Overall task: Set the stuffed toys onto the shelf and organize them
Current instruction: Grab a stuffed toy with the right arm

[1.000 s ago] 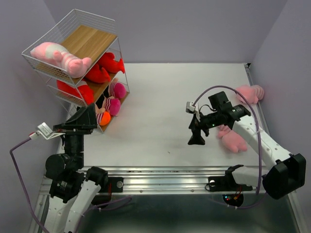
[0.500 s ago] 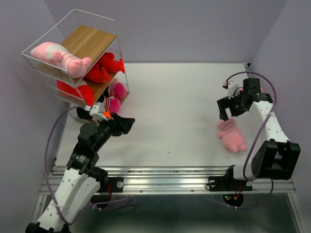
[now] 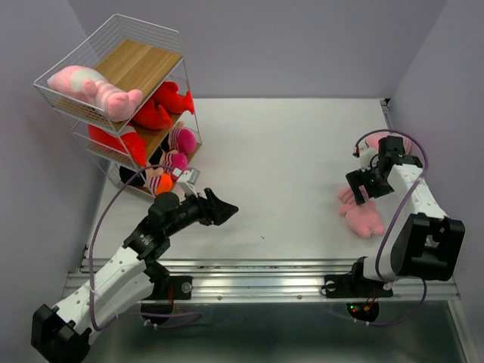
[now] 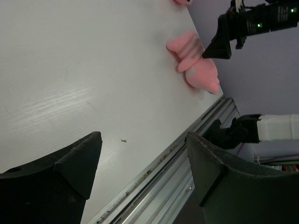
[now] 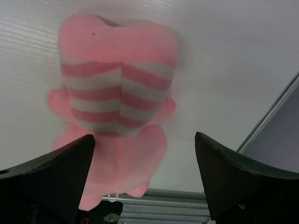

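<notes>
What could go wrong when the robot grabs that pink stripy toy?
1. The right end effector hangs open over the pink striped toy, which lies near the right side of the table. An off-centre pinch might catch only a leg or shove it sideways.
2. The lower tiers of the shelf look packed with plush toys, so squeezing in another could knock one out.

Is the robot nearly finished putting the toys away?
Mostly done. The white wire shelf with wooden boards holds a big pink striped plush animal on top, red plush fish in the middle and pink-striped dolls below. Nothing is held: the left tool and the right tool are open. The right one hangs over a pink striped plush toy on the white table, not yet shelved.
</notes>
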Motion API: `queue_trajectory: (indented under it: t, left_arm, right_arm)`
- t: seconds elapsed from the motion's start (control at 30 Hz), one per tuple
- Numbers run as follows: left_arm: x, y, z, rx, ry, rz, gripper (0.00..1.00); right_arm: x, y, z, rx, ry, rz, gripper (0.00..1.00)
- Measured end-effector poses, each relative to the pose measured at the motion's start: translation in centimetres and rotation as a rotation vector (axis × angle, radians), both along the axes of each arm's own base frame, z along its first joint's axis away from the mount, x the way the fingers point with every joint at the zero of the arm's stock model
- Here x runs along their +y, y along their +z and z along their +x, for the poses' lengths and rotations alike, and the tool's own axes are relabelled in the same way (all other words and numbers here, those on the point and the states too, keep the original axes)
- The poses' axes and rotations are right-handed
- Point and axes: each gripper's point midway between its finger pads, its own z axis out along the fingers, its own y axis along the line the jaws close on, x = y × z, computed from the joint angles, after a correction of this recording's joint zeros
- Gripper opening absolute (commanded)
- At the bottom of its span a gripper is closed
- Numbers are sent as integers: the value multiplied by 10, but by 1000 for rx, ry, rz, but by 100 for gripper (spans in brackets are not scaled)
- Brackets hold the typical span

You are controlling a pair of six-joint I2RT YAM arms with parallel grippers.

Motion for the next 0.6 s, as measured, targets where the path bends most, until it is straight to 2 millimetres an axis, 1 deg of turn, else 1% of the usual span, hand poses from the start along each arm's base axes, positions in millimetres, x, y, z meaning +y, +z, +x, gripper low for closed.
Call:
queue_trajectory:
  t: [0.07, 0.17, 0.23, 0.3, 0.33, 0.37, 0.4, 0.47, 0.5, 0.53, 0.6]
  left_arm:
    - [-11, -9, -8, 26, -34, -8, 83]
    - [-24, -23, -22, 63, -78, -25, 82]
    - [-32, -30, -30, 86, -99, -35, 82]
    - [-38, -33, -34, 99, -113, -38, 82]
    - [-44, -33, -37, 105, -122, -43, 82]
    - [-47, -34, -38, 109, -128, -46, 82]
    - [-50, -34, -39, 115, -132, -48, 82]
    - [-58, -38, -42, 127, -147, -46, 83]
    - [-62, -41, -44, 135, -156, -42, 83]
    - [-65, -43, -45, 141, -160, -40, 83]
    - [-72, -49, -50, 158, -178, -30, 83]
  right_arm:
    - [-5, -12, -4, 44, -20, 6, 90]
    - [-8, -19, -5, 58, -29, 13, 81]
    - [-5, -25, -7, 66, -20, 29, 69]
    - [-1, -31, -11, 80, -7, 47, 57]
    - [4, -37, -15, 98, 6, 72, 43]
    - [7, -42, -18, 111, 22, 87, 37]
    - [10, -46, -19, 123, 28, 101, 28]
    - [15, -53, -20, 133, 58, 129, 23]
    - [17, -56, -19, 130, 77, 140, 17]
    - [19, -56, -19, 124, 99, 149, 14]
    - [23, -55, -17, 104, 145, 162, 13]
